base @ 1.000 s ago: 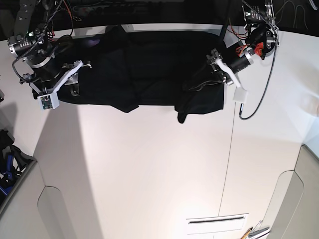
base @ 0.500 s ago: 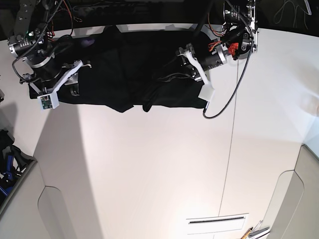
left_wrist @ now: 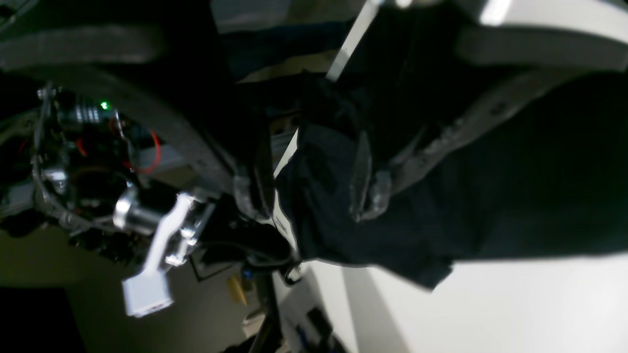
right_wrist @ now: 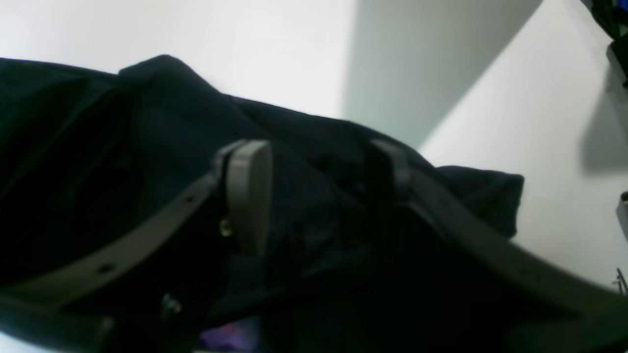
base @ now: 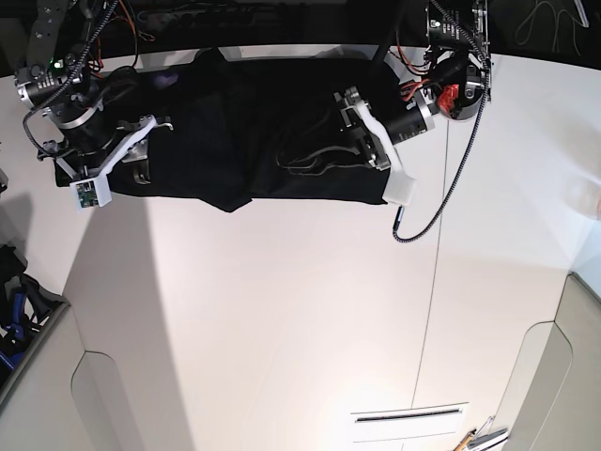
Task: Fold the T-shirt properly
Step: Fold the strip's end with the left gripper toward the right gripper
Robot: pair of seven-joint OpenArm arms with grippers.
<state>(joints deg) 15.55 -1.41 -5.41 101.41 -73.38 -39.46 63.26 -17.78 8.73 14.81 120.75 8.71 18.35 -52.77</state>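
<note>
The black T-shirt (base: 235, 122) lies bunched in a wide band along the far side of the white table (base: 282, 310), plain side up. My left gripper (base: 315, 155) hovers well above its right half. In the left wrist view (left_wrist: 309, 196) the jaws stand apart, with the shirt (left_wrist: 490, 196) seen beyond them. My right gripper (base: 143, 162) hovers above the shirt's left end. In the right wrist view (right_wrist: 316, 181) its fingers (right_wrist: 248, 191) stand apart over bulging cloth (right_wrist: 73, 147), and a bit of purple print (right_wrist: 230, 338) shows low down.
A black cable (base: 451, 178) hangs from the left arm over the table's right part. A seam (base: 430, 310) runs down the table, with a slot (base: 408, 418) near the front. Blue items (base: 14, 315) lie off the left edge. The right arm (left_wrist: 147, 235) shows in the left wrist view.
My left gripper has carried the shirt's right side leftward over the middle. The hanging black tip is gone and the lower edge lies straight. The right arm has not moved.
</note>
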